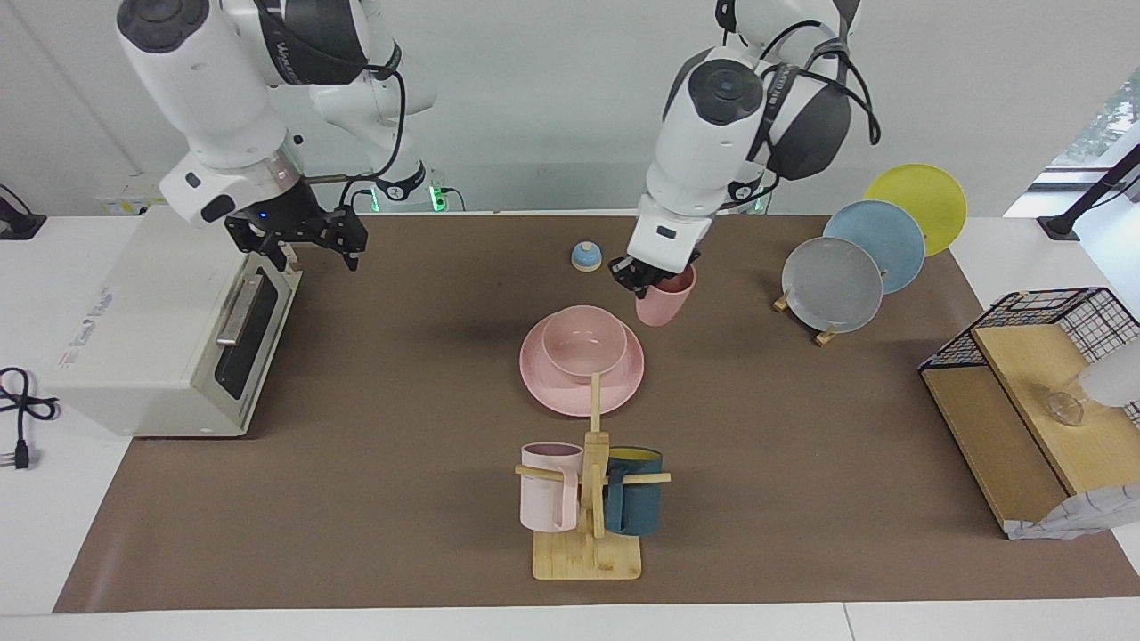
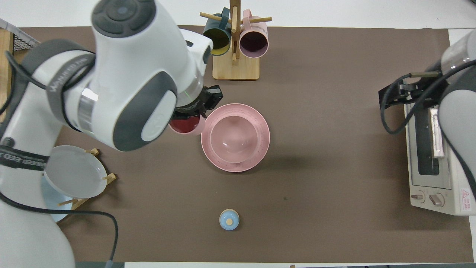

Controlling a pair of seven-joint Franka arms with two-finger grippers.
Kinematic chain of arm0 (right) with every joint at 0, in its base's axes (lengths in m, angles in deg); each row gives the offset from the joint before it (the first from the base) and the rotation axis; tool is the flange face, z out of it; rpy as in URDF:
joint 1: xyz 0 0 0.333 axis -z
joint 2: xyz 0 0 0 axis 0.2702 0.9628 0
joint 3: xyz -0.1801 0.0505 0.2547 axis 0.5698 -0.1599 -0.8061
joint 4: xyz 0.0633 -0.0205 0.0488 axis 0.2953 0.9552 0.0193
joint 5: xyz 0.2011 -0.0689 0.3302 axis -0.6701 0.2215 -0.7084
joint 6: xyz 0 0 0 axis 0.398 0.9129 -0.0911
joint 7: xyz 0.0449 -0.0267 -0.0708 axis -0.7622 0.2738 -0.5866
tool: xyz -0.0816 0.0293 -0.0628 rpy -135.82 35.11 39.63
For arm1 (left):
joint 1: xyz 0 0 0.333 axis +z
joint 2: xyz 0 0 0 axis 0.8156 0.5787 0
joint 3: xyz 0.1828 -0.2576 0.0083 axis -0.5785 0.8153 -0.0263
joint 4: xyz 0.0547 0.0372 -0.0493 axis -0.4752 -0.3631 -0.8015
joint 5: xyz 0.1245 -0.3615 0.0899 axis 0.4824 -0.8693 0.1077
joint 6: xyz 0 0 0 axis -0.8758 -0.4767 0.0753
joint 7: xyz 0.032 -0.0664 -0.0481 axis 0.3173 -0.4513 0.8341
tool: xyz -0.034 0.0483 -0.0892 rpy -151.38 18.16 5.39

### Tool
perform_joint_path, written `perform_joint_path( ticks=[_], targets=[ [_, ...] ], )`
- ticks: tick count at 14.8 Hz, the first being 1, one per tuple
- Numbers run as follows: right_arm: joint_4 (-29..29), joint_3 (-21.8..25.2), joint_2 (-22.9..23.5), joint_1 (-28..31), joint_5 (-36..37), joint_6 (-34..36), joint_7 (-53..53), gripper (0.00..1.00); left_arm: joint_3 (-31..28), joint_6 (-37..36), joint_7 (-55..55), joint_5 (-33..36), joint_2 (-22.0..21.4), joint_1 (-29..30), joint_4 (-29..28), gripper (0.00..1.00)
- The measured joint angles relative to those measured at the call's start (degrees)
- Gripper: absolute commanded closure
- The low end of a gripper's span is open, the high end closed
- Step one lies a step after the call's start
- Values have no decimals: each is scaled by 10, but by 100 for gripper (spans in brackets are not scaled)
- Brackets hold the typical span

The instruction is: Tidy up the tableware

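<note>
The pink plate lies mid-table with the pink bowl on it; both also show in the overhead view, the plate and the bowl. My left gripper is shut on the rim of the pink cup. It holds the cup upright in the air just beside the plate's rim, on the side toward the left arm's end. The overhead view shows the left gripper and the cup. My right gripper is open and empty over the oven's front top edge; it also shows in the overhead view.
A toaster oven stands at the right arm's end. A wooden mug rack with a pale pink and a dark blue mug stands farther from the robots than the plate. A rack of grey, blue and yellow plates, a small blue knob and a wire shelf are also there.
</note>
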Motion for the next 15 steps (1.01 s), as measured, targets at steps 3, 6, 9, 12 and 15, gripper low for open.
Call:
perform_joint_path(
  ticks=[3,6,9,12,15],
  targets=[
    [57,1,-27,18,9,-5,-35,0,-1,44,61,0,30,-47,-6,100],
    [90,1,-33,27,12,-28,-39,0,-2,84,93,0,64,-70,-21,100],
    [99,0,-34,40,13,-33,-39,0,-2,118,108,0,73,-75,-59,100],
    [134,0,-47,47,13,-42,-39,0,-2,146,116,0,72,-76,-86,100],
    [150,1,-63,68,13,-69,-50,0,-3,199,119,0,70,-77,-123,100]
  ],
)
